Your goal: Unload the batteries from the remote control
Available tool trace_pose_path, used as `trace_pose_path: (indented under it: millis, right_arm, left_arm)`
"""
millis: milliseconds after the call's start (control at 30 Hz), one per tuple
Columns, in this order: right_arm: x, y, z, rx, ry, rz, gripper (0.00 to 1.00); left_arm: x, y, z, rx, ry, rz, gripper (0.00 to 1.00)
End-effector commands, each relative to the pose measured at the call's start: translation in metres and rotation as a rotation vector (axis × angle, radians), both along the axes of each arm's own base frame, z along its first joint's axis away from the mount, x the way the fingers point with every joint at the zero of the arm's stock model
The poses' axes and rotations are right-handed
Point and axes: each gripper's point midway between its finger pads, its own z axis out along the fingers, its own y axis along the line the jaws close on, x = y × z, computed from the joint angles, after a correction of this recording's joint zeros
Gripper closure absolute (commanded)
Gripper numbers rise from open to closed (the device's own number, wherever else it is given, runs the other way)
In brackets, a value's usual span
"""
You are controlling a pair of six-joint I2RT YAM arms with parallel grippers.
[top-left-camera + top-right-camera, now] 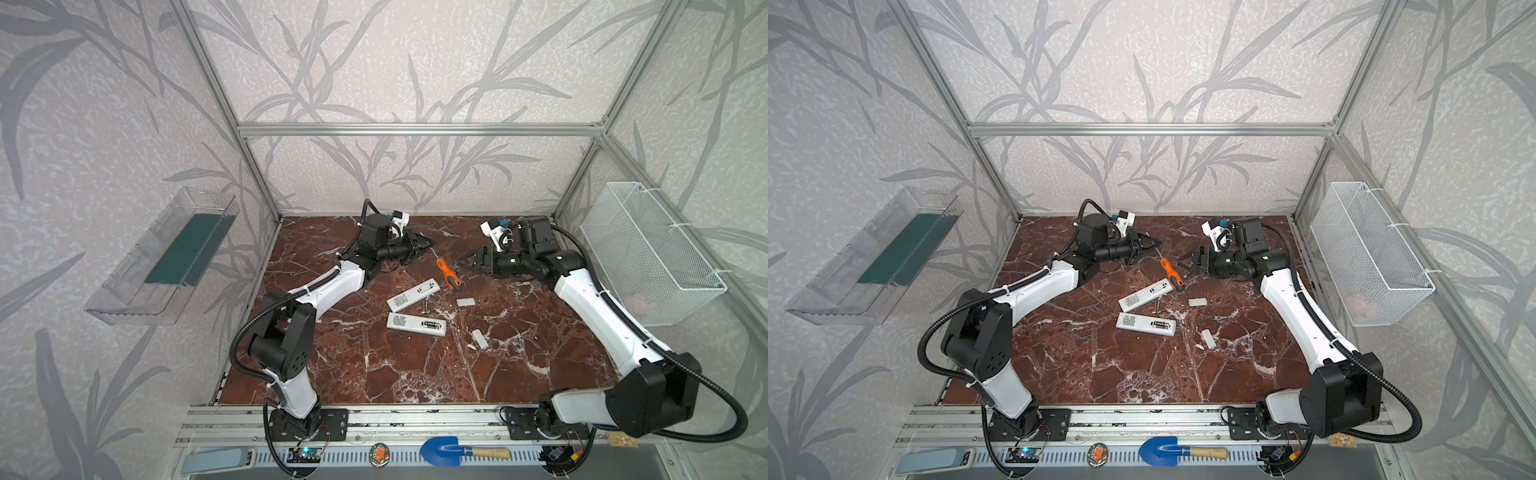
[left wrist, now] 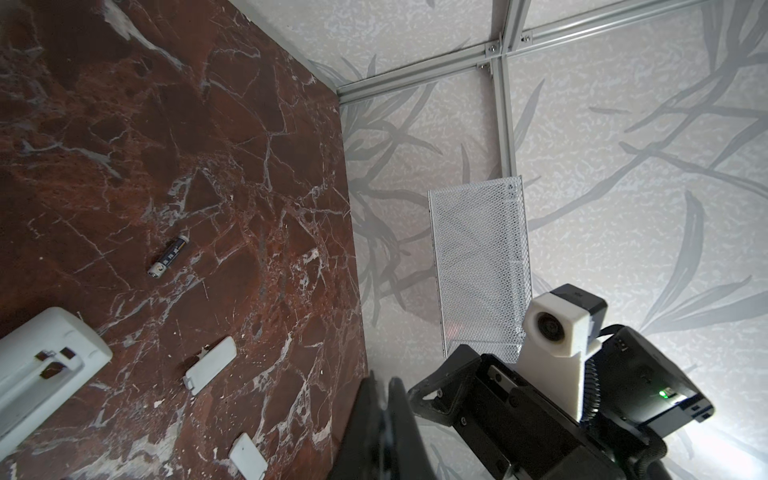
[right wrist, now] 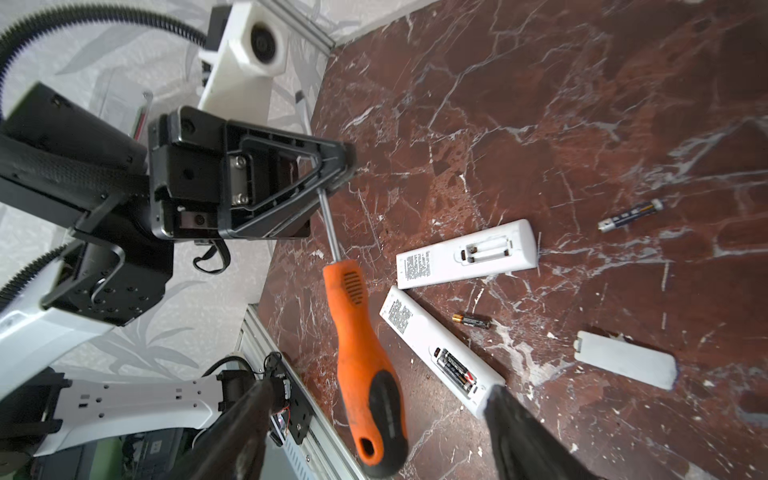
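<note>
Right wrist view tells me the job is roughly half done. The white plastic remote control with the bare battery bay [image 3: 465,255] is emptied, both remotes have their covers off, and two flat white rectangular covers lie apart from them on the red-brown marble table [image 3: 540,104]. Two slender batteries are out: a black cell with a gold end [image 3: 471,321] between the two remotes, and a blue-grey cell [image 3: 631,215] beyond the emptied one. The second white remote control [image 3: 415,328] keeps what looks like a pair of dark cells [image 3: 455,370] seated in its bay, so those are left to lift out.

My left end effector [image 3: 343,166] is clamped tight on the metal shaft of the orange-and-black-handled screwdriver [image 3: 361,345]. My right end effector [image 1: 464,262] stands wide apart with nothing gripped; the screwdriver's handle lies between its fingers without touching them, as far as I can judge.

I cannot tell whether the handle rests on the table or hangs. One right finger covers the loaded remote's end. In both top views the loose cells are mere specks, too small to count.
</note>
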Motion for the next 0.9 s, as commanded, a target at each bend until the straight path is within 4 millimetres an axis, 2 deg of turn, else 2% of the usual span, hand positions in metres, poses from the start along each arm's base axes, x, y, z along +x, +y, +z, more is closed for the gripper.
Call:
trace_pose_path:
  millis: [0, 133, 333, 567, 867]
  right_arm:
    - [0.006, -0.009, 0.024, 0.129, -0.019, -0.064, 0.16]
    - [0.008, -0.018, 0.02, 0.173, 0.007, -0.117, 0.15]
    - [0.011, -0.013, 0.008, 0.268, 0.057, -0.13, 0.15]
    - [0.022, -0.008, 0.005, 0.33, 0.062, -0.139, 0.15]
    - [0.032, 0.027, 0.01, 0.364, 0.051, -0.073, 0.18]
  left_arm:
    - [0.019, 0.012, 0.029, -0.144, -0.022, 0.126, 1.0]
    - [0.031, 0.025, 0.03, -0.234, 0.022, 0.226, 1.0]
    - [0.037, 0.039, 0.024, -0.329, 0.081, 0.329, 1.0]
    - [0.035, 0.04, 0.022, -0.351, 0.107, 0.329, 1.0]
    - [0.034, 0.035, 0.021, -0.365, 0.119, 0.314, 1.0]
